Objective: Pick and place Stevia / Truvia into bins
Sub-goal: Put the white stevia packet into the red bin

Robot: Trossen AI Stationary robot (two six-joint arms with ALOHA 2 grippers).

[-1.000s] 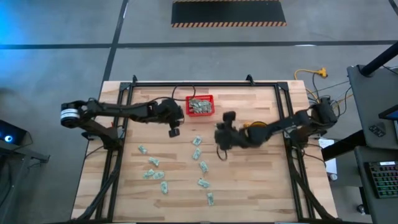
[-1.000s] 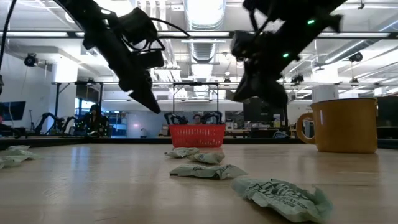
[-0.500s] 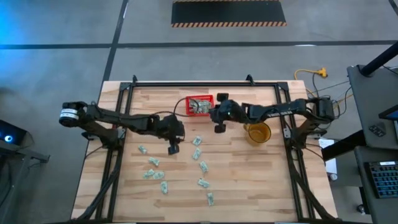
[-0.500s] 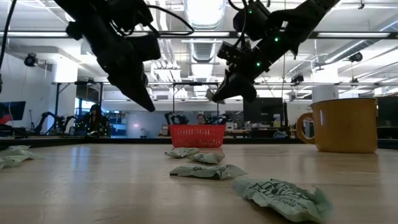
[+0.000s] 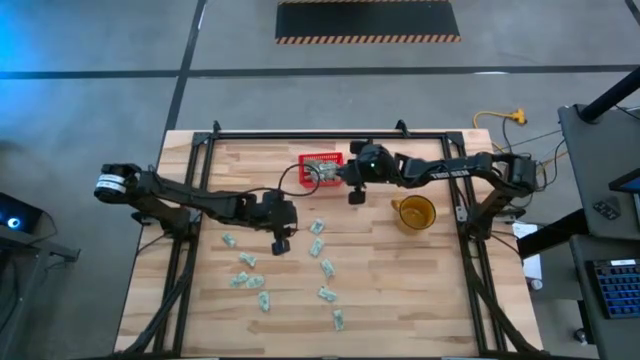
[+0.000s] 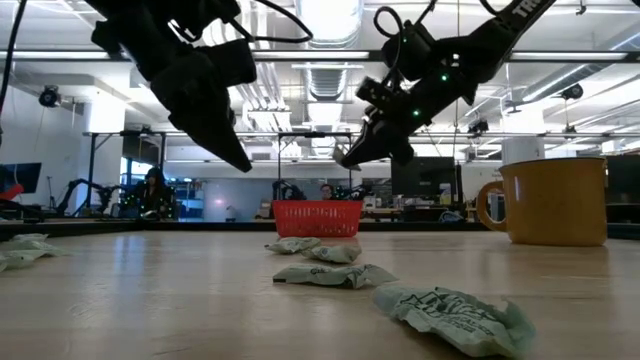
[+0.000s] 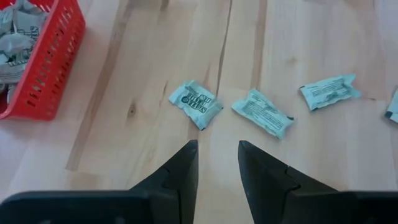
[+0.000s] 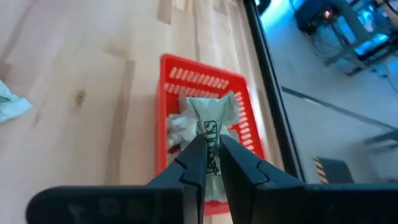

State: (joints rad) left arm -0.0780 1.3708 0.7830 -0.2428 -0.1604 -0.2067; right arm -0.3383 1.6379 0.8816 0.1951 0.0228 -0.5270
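Observation:
The red basket (image 5: 322,170) stands at the far middle of the table with several pale green and white sachets inside (image 8: 180,124). More sachets (image 5: 318,226) lie flat and scattered over the near half (image 7: 196,103). My right gripper (image 5: 346,178) hovers just right of the basket, shut on one sachet (image 8: 210,121); it also shows in the low view (image 6: 352,157). My left gripper (image 5: 284,224) hangs open above bare wood left of the middle sachets, nothing between its fingers (image 7: 216,152). My right gripper pinches one sachet between its two fingers. The sachet's crumpled free end (image 8: 208,109) sticks out past the fingertips (image 8: 196,149). The fingers come slanting down from the table's right toward the basket. The sachet is lifted clear of the table, above the basket's height.
A yellow mug (image 5: 414,212) stands on the table right of the middle, near my right arm. A black frame rail (image 5: 330,134) runs along the far edge behind the basket. Bare wood lies between the basket and the nearest sachets.
My right gripper has swung from the middle of the table toward the far edge, up to the basket's right side, turning as it went and carrying the sachet. My left gripper has moved from beside the basket toward the near edge, over the scattered sachets.

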